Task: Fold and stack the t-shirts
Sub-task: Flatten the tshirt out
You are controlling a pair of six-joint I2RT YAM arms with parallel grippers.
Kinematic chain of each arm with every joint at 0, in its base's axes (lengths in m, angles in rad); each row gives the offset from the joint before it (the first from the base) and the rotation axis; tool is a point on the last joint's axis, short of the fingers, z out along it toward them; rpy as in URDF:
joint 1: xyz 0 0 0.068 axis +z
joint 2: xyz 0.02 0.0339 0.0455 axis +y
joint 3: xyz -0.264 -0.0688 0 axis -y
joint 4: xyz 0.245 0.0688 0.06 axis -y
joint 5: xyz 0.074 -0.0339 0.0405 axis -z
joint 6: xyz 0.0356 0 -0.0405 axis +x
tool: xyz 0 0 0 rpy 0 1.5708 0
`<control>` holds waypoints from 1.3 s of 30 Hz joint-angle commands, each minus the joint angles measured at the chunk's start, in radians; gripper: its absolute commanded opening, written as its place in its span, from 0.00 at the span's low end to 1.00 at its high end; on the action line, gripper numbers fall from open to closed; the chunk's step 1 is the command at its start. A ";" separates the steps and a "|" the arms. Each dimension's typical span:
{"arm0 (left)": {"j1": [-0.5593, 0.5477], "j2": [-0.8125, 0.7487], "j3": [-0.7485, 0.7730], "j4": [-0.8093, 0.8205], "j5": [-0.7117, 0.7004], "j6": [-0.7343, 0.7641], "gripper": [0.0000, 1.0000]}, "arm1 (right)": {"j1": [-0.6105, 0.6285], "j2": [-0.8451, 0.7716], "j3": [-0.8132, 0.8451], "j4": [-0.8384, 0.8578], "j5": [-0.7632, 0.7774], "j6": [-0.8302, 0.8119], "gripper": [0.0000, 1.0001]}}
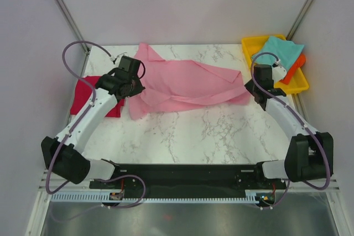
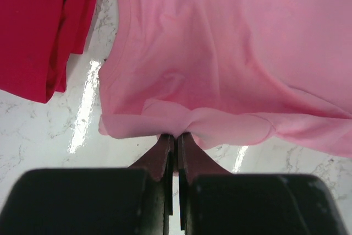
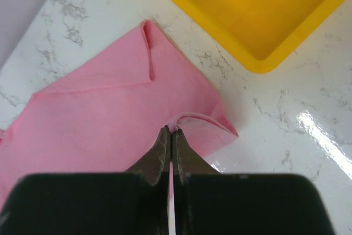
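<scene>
**A:** How should this step be done well?

**B:** The left pincer (image 2: 176, 137) and right pincer (image 3: 170, 132) each have one end of the pink shirt (image 1: 188, 84), so I judge the job is to spread it flat. Draw the ends apart evenly and low over the bench (image 1: 215, 131), so the cloth settles without a twist. A jerk could slip such a thin pinch.

**A:** How do the grips look?

**B:** The left pincer is closed tight on a bunched fold at the shirt's edge, lower middle of its wrist view. The right is clamped on a turned-up corner, with no gap between its fingers.

**A:** And the shirts?

**B:** From above, the pink shirt lies rumpled across the upper middle, between the two arms. The red shirt (image 1: 88, 88) is at the left, partly under the left arm and just beside the pink; it looks folded. The teal shirt (image 1: 282, 51) lies over the orange shirt (image 1: 295, 69) in the tray (image 1: 249, 43), upper right.
</scene>
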 commanded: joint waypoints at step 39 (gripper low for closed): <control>0.098 0.197 1.031 0.198 0.236 0.055 0.02 | -0.007 -0.226 0.561 -0.055 -0.198 -0.052 0.00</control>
